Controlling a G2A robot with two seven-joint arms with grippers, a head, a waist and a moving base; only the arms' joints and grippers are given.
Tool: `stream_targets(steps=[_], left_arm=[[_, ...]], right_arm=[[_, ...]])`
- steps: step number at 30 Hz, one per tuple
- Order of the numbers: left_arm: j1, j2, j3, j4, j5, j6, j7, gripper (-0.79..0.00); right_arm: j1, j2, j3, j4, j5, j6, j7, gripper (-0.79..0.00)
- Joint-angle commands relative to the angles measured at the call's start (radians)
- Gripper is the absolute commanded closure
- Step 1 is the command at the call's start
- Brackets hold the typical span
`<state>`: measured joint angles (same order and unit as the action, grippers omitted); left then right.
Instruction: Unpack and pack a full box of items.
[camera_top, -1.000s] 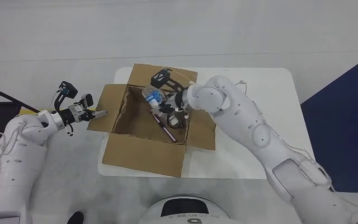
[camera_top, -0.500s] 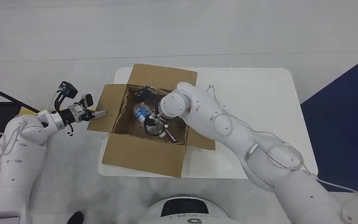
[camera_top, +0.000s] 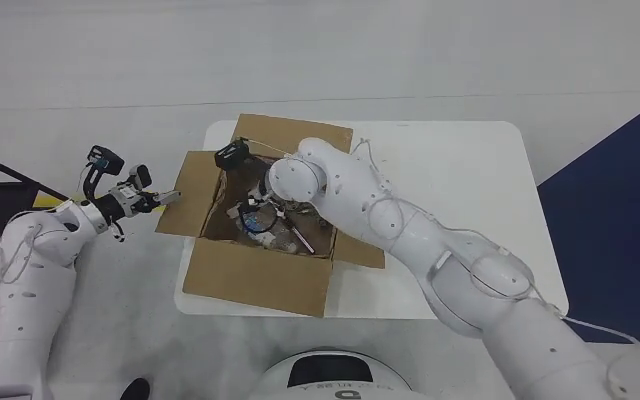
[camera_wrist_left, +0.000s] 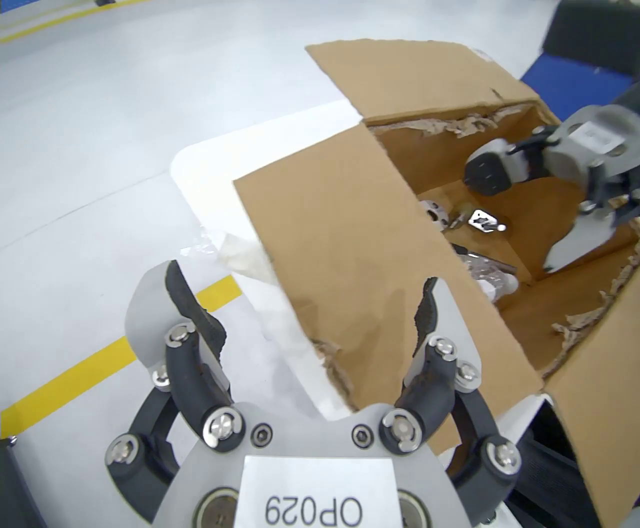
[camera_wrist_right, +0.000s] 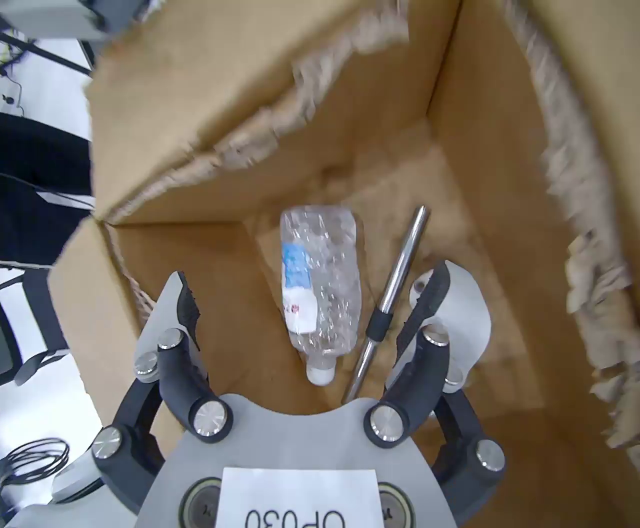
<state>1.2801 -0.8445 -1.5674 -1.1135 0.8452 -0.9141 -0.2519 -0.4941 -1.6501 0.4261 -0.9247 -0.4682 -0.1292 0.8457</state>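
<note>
A clear bottle (camera_wrist_right: 320, 280) and a metal rod (camera_wrist_right: 395, 295) lie on the cardboard box (camera_top: 255, 275) floor just beyond the right gripper (camera_wrist_right: 310, 275), its fingers spread and empty, while the left gripper (camera_wrist_left: 300, 277) gapes empty beside a flap (camera_wrist_left: 340, 240), so the job looks partway done.

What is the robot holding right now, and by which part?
Nothing. The right tool hangs open above the bottle lying in the box, and the left tool is open near its flap.

Bright, even overhead light; faint, soft shadows.
</note>
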Motion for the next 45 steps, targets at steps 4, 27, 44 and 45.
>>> stream_targets(steps=[4,27,44,45], left_arm=[[0.018,0.008,-0.033,0.097,0.143,0.054,0.115,-0.785],[-0.155,-0.039,0.16,0.215,0.307,-0.043,0.445,-0.785],[-0.062,-0.056,0.259,-0.197,0.371,0.112,0.278,-0.785],[-0.063,-0.056,0.261,-0.195,0.372,0.111,0.276,-0.785]], right_arm=[[-0.116,0.112,0.146,-0.25,-0.162,-0.027,-0.086,-0.785],[-0.592,0.301,0.536,-0.88,-0.447,-0.028,-0.022,-0.785],[-0.592,0.301,0.536,-0.88,-0.447,-0.028,-0.022,-0.785],[-0.592,0.301,0.536,-0.88,-0.447,-0.028,-0.022,-0.785]])
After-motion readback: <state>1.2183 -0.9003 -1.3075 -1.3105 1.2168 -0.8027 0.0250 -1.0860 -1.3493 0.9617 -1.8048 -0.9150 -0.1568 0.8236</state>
